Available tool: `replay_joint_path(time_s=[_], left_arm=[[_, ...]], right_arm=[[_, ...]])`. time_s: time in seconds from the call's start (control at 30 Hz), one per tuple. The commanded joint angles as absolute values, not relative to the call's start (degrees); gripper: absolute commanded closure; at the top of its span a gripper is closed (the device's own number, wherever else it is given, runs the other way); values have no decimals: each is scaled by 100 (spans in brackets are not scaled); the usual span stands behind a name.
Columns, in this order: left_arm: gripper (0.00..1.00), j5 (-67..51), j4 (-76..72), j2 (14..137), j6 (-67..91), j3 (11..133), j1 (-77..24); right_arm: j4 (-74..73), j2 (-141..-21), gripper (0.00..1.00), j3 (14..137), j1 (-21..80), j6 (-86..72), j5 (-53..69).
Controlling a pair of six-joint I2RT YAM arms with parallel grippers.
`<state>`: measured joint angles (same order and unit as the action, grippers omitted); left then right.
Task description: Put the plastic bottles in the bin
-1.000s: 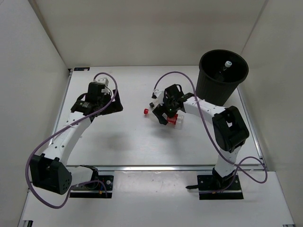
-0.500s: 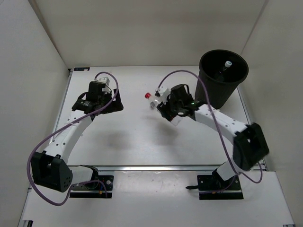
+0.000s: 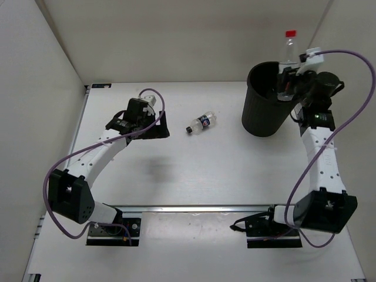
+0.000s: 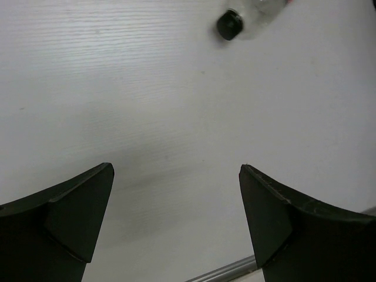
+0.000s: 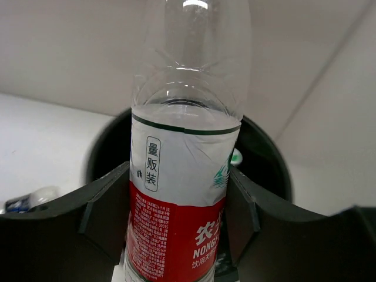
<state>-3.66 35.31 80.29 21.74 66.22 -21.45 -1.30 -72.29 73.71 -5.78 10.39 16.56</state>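
the right arm stands stretched up tall at the far right, wrist lifted high, the right gripper clamped from both sides on the upright red-label bottle. the left arm reaches forward, bent and low, left gripper pointing down, fingers spread wide.

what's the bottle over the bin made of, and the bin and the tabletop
Red-label bottle: thin, clear, glossy plastic by the look; the wall behind shows through its upper part, and it catches highlights.
Bin: matte black, probably moulded plastic; no shine on its wall.
Table: white with a fine wood-like grain in the left wrist view, possibly laminate or painted board.
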Motion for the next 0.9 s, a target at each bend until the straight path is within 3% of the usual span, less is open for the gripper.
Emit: replay_joint_path(time_s=[0.0, 0.1, 0.23, 0.37, 0.4, 0.5, 0.63, 0.73, 0.87], left_arm=[[1, -922, 3112, 7972, 1987, 6873, -2512], [2, -949, 3111, 8016, 1864, 6900, -2768], [1, -1072, 3076, 7867, 1898, 6724, -2716], [1, -880, 3164, 7612, 1854, 6513, -2497], [1, -827, 3199, 7490, 1828, 6487, -2435], [1, -660, 3313, 7278, 1767, 6442, -2329], [1, -11, 3533, 6997, 1907, 6478, -2145], [2, 324, 3507, 6611, 2231, 6259, -1523], [1, 1061, 3761, 6328, 2338, 6214, -1116]], right_arm=[[430, -7751, 48, 7698, -1193, 309, 2206], [667, -8094, 45, 7752, -1379, 202, 2495], [441, -8525, 33, 8084, -1231, 290, 2356], [412, -8482, 13, 8060, -941, 369, 2006], [465, -8403, 1, 8007, -853, 430, 1969], [423, -8332, 1, 8111, -651, 422, 1995], [-674, -8507, 1, 8762, -36, 605, 1504], [-1482, -8831, 1, 9455, 1349, 765, 635], [-2520, -9560, 1, 9940, 2310, -715, -561]])
